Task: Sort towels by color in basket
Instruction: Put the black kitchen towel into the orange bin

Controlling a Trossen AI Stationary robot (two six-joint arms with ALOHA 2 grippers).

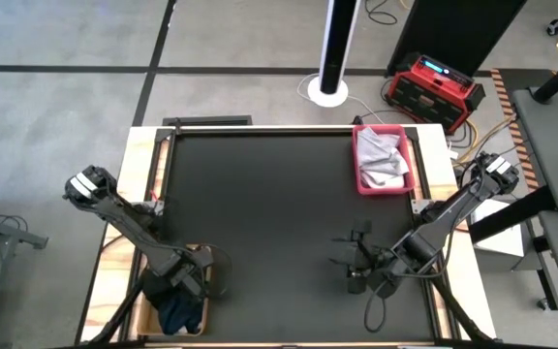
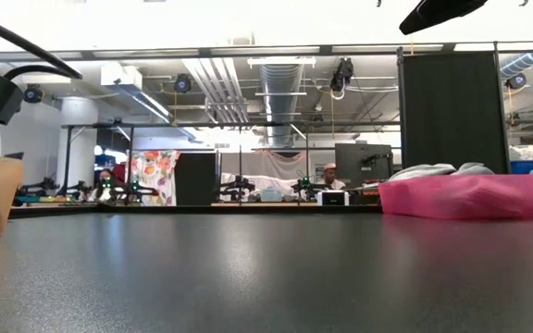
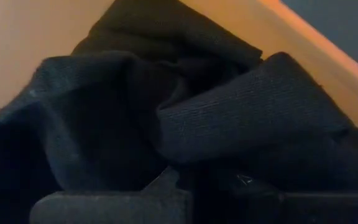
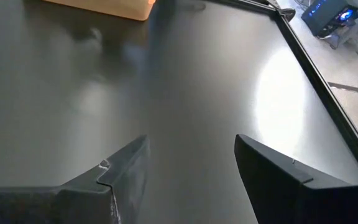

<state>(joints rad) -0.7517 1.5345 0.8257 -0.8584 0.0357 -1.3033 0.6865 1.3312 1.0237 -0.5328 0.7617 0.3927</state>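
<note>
Overhead and wrist views during sorting. The left gripper [image 1: 184,291] was lowered into the tan basket [image 1: 208,260] at the table's near left corner, its fingers drawn together amid dark cloth; whether any fold was actually pinched could not be told. A navy towel [image 3: 67,118] and a black towel [image 3: 166,31] lay bunched directly ahead of that claw, against the basket's tan wall. The right gripper [image 1: 355,260] hovered over the bare black table [image 1: 260,204] with its fingers apart and nothing between them. The light towels [image 1: 380,158] lay in the pink basket [image 1: 361,184], well beyond the right claw toward the far right corner. To do this step well, the left claw should release fully and rise straight up, so no fold trails out over the rim.
</note>
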